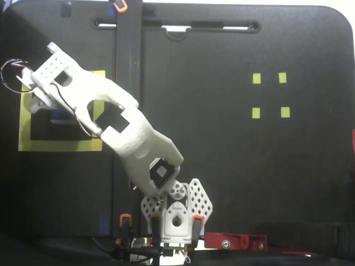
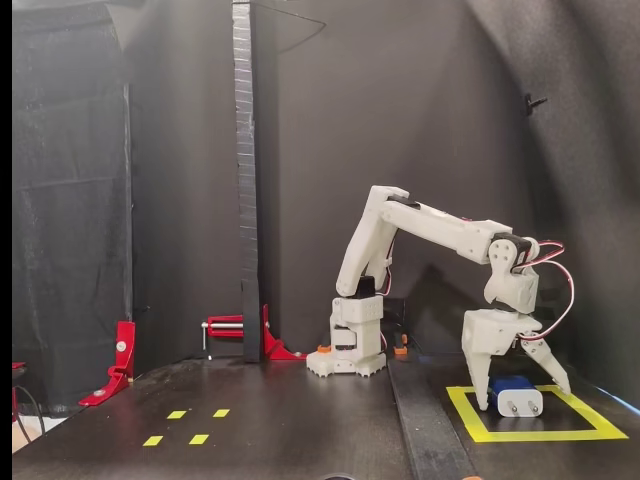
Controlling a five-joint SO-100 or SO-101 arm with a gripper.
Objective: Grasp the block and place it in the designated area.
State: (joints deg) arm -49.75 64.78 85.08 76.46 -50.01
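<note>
A black worktop (image 2: 250, 420) sits against dark curtained walls. The white arm's hand (image 2: 518, 385) hangs spread wide over the block (image 2: 518, 398), which lies on the worktop inside the yellow tape square (image 2: 470, 412). Four small yellow tape marks (image 2: 186, 426) sit well apart.

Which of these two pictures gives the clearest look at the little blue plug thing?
The fixed view from the side: the block lies in plain sight inside the designated area, with the open tool straddling it. In the fixed view from above, the arm covers part of that spot, so only part of the block can be made out.
</note>
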